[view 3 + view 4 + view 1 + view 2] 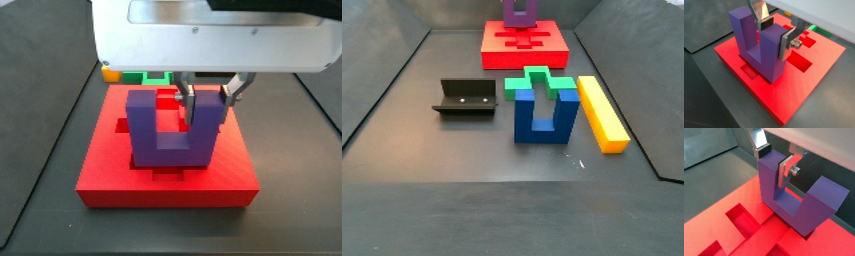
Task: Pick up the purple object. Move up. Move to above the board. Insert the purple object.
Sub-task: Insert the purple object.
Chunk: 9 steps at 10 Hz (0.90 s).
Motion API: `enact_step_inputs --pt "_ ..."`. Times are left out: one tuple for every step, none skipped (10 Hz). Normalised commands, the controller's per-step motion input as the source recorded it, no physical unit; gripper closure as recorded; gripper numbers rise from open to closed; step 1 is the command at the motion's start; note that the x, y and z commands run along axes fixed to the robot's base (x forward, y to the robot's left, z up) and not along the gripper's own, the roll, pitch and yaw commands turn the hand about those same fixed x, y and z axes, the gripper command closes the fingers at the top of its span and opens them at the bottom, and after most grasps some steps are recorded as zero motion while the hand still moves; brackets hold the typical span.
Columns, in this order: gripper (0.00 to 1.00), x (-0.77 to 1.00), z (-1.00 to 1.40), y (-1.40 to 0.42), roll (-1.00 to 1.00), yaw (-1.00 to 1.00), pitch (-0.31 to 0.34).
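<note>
The purple object (754, 50) is upright over the board (797, 95), prongs up, its thick base just above a bright red slot. My gripper (776, 36) is shut on one prong near its top, a silver finger on each side. Both wrist views show this grip, the purple object (811, 203) over the board (724, 243) with my gripper (775, 163) on the prong. In a side view my gripper (207, 98) holds the right prong of the purple object (167, 140) at the middle of the board (160, 185). Another side view shows the purple object (519, 12) over the far board (496, 45).
On the dark floor in front of the board are a dark blue U-shaped block (543, 110), a green block (536, 80) behind it, a long yellow bar (600, 110) to its right and the fixture (465, 97) to its left. Grey walls enclose the floor.
</note>
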Motion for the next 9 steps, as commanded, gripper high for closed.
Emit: enact_step_inputs --pt "1.0 -0.26 -0.07 -0.02 0.15 0.0 0.0" --pt "1.0 -0.35 -0.06 -0.08 0.13 0.0 -0.013" --pt "1.0 -0.29 -0.01 -0.15 0.1 0.0 -0.019" --pt "1.0 0.0 -0.07 -0.19 0.13 0.0 -0.029" --pt "1.0 0.13 -0.24 -0.04 0.19 0.03 -0.011" --pt "1.0 0.33 -0.28 0.0 0.2 0.09 -0.004" --pt "1.0 0.33 -0.26 0.0 0.22 0.09 0.0" --pt "1.0 0.33 -0.2 0.0 0.21 0.08 0.0" --pt "1.0 0.31 -0.15 0.0 0.2 0.07 0.0"
